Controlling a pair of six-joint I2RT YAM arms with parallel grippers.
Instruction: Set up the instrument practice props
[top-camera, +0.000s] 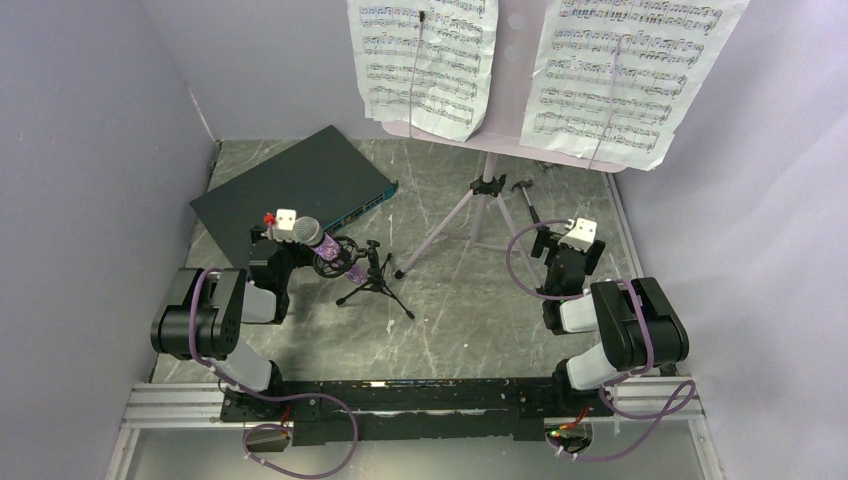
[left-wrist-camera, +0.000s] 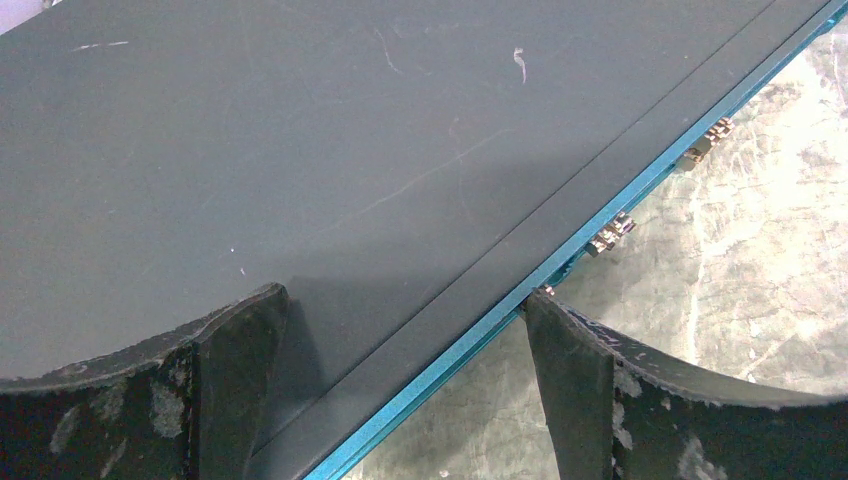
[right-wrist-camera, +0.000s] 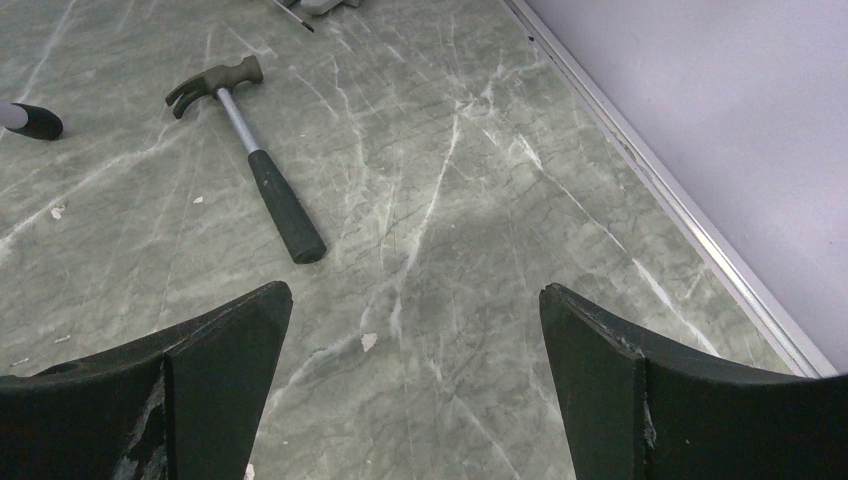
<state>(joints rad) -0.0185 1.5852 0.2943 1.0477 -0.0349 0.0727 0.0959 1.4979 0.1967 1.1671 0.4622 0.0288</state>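
Observation:
The lilac music-stand plate (top-camera: 515, 70) stands on its tripod pole (top-camera: 487, 190) at the back, with two white sheet-music pages (top-camera: 425, 60) on it. The purple glitter microphone (top-camera: 328, 255) sits tilted in the small black tripod mic stand (top-camera: 372, 278), its silver head to the upper left. My left gripper (top-camera: 268, 232) is open and empty just left of the microphone head; in the left wrist view it (left-wrist-camera: 405, 300) hangs over a dark box. My right gripper (top-camera: 560, 238) is open and empty right of the pole, over bare table in its wrist view (right-wrist-camera: 415, 295).
A dark flat box with a blue edge (top-camera: 300, 185) lies at the back left, also in the left wrist view (left-wrist-camera: 350, 150). A hammer (right-wrist-camera: 255, 160) lies ahead of my right gripper, near a tripod foot (right-wrist-camera: 30, 120). Lilac walls (right-wrist-camera: 720, 120) enclose the table.

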